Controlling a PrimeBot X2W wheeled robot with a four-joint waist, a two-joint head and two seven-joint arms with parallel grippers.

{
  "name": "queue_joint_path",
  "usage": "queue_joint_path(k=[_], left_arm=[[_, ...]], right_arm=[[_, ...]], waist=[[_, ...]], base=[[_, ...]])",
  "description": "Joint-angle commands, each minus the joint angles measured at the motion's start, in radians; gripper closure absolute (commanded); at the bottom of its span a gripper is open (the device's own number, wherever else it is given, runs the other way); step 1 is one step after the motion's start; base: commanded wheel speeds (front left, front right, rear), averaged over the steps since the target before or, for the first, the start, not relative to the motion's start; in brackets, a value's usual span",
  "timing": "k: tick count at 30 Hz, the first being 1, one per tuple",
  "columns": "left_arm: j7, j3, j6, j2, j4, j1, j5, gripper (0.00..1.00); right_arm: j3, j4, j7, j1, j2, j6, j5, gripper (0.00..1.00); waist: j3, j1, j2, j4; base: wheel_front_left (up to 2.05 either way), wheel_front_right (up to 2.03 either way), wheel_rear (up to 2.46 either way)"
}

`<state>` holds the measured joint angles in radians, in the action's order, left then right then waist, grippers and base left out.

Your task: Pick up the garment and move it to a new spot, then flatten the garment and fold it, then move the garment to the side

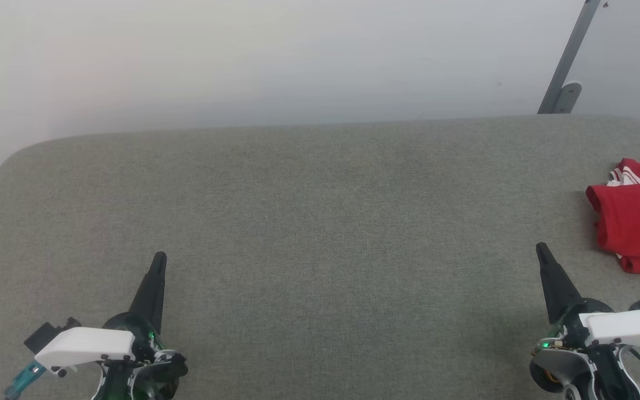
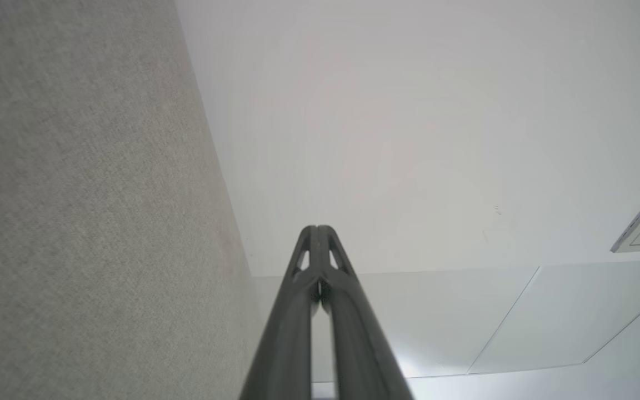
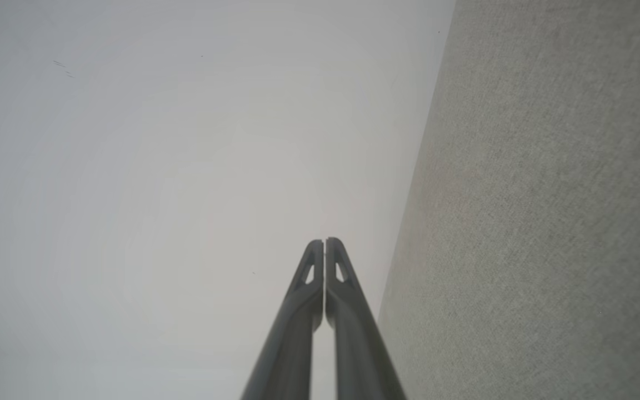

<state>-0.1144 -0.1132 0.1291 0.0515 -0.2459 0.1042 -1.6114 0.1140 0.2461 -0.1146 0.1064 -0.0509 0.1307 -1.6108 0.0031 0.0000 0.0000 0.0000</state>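
Note:
The garment (image 1: pixel 639 222) lies folded in a compact red bundle at the table's far right, cut off by the head view's edge. White red-striped trim shows at its back corner, and no print is visible. My right gripper (image 1: pixel 541 248) is shut and empty near the front right, a short way left of and in front of the garment without touching it. My left gripper (image 1: pixel 159 258) is shut and empty at the front left. In the wrist views, the fingertips of the left gripper (image 2: pixel 316 229) and the right gripper (image 3: pixel 325 241) are pressed together with nothing between them.
The table (image 1: pixel 320 211) is covered in grey-green fabric and has rounded back corners. A white wall stands behind it, and a grey metal bracket (image 1: pixel 567 66) slants up the wall at the back right. The table's fabric also runs along one side of each wrist view.

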Motion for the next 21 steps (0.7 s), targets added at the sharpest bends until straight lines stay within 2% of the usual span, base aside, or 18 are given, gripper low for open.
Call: queue_joint_path(k=[1,21], left_arm=[[-0.003,0.0,0.003,-0.003,0.001,0.011,-0.003,1.0],[-0.003,0.0,0.003,-0.003,0.001,0.011,-0.003,1.0]], right_arm=[[0.001,-0.003,-0.002,0.005,0.004,0.0,-0.004,1.0],[0.001,-0.003,-0.002,0.005,0.004,0.0,-0.004,1.0]], waist=[[0.0,0.0,0.0,0.0],[0.0,0.0,0.0,0.0]], base=[[0.0,0.0,0.0],[0.0,0.0,0.0]])
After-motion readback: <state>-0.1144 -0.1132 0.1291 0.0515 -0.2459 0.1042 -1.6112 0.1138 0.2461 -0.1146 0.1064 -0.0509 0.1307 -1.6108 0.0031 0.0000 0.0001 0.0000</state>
